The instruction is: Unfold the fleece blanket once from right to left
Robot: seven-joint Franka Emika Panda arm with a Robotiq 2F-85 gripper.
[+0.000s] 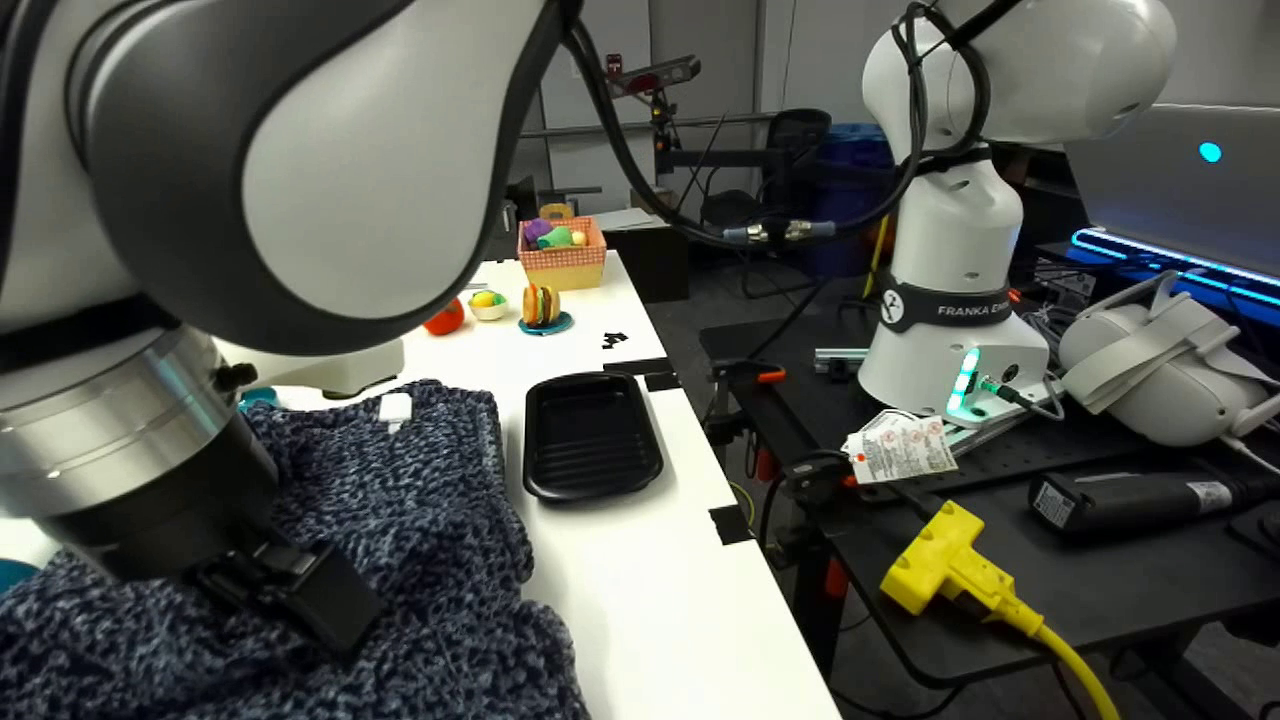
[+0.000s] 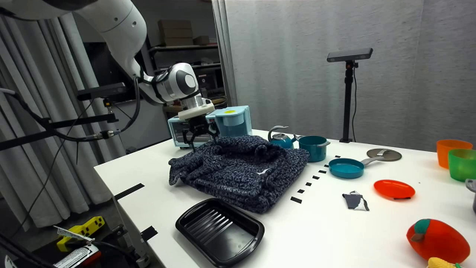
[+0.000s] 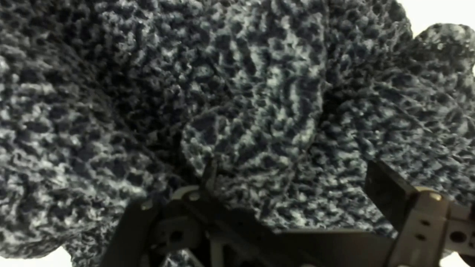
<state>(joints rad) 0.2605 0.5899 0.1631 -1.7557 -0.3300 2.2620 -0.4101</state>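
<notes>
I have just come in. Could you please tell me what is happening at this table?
A robot arm is at work on a speckled blanket, which it is meant to unfold. Its pincer is over the blanket, jaws wide apart, with nothing visibly gripped; whether it touches the blanket, I cannot tell. The blanket lies rumpled in thick folds on the table, so the job seems unfinished. A black tray lies apart from it.

In an exterior view, just before three o'clock, the black band (image 1: 965, 309) around the white robot base (image 1: 920, 365) reads "FRANKA E…" beside a round emblem (image 1: 892, 306); the white tag (image 1: 905, 452) is illegible.
</notes>
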